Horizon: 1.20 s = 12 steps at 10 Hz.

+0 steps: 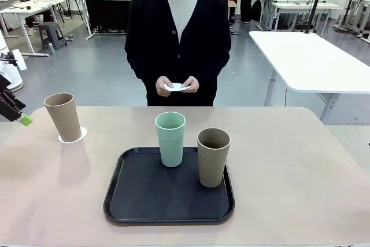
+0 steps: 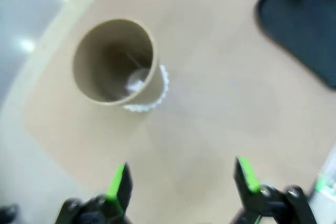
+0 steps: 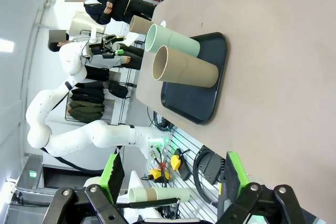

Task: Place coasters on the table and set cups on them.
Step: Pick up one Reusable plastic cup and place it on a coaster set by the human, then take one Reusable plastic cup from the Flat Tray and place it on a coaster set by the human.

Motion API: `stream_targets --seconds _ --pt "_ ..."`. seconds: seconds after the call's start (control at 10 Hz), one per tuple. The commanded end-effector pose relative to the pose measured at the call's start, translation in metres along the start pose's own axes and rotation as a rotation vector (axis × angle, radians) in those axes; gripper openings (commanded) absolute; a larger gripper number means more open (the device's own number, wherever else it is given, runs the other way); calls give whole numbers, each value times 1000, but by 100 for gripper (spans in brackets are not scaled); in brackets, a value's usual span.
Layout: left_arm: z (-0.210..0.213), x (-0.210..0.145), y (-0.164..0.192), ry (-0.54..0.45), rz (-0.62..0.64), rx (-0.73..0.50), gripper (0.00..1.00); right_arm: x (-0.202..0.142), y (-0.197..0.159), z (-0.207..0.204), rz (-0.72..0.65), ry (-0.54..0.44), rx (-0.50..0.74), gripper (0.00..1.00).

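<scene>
A tan cup (image 1: 63, 117) stands on a white scalloped coaster (image 1: 73, 137) at the table's (image 1: 300, 172) far left. From above in the left wrist view, that cup (image 2: 115, 61) and its coaster (image 2: 153, 98) lie ahead of my open left gripper (image 2: 181, 179), which holds nothing. A green pad of the left gripper (image 1: 24, 120) shows at the picture's left edge, apart from the cup. A mint green cup (image 1: 170, 139) and a second tan cup (image 1: 213, 157) stand on the black tray (image 1: 144, 201). The person holds another coaster (image 1: 176, 87) in both hands. My right gripper (image 3: 170, 174) is open and empty, off the table's edge.
The tray (image 3: 205, 98) sits mid-table near my side, with the mint cup (image 3: 176, 40) and tan cup (image 3: 186, 69) on it. The person stands at the far edge. Bare tabletop lies right of the tray. A white-topped table (image 1: 306, 56) stands behind on the right.
</scene>
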<state>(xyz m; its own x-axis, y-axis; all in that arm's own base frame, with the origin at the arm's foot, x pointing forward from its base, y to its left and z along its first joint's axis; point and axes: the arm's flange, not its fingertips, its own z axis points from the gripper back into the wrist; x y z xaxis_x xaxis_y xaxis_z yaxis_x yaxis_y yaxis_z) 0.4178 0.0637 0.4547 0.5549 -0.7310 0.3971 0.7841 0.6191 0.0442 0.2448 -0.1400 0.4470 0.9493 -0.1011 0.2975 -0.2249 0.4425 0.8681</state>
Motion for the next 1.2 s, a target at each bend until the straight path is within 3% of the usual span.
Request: stream_targets --seconds 0.0,0.1,0.2,0.3,1.1 --pt "18 12 -14 71 10 -9 100 1 0 0 8 -7 9 100" --pt "18 14 -22 118 -10 14 100 1 0 0 8 -7 9 100" --pt "18 15 -24 92 -50 37 100 1 0 0 8 -7 9 100" --pt "14 11 -16 78 2 7 100 1 0 0 8 -7 9 100" --pt "15 9 -15 68 -12 -5 100 1 0 0 8 -7 9 100"
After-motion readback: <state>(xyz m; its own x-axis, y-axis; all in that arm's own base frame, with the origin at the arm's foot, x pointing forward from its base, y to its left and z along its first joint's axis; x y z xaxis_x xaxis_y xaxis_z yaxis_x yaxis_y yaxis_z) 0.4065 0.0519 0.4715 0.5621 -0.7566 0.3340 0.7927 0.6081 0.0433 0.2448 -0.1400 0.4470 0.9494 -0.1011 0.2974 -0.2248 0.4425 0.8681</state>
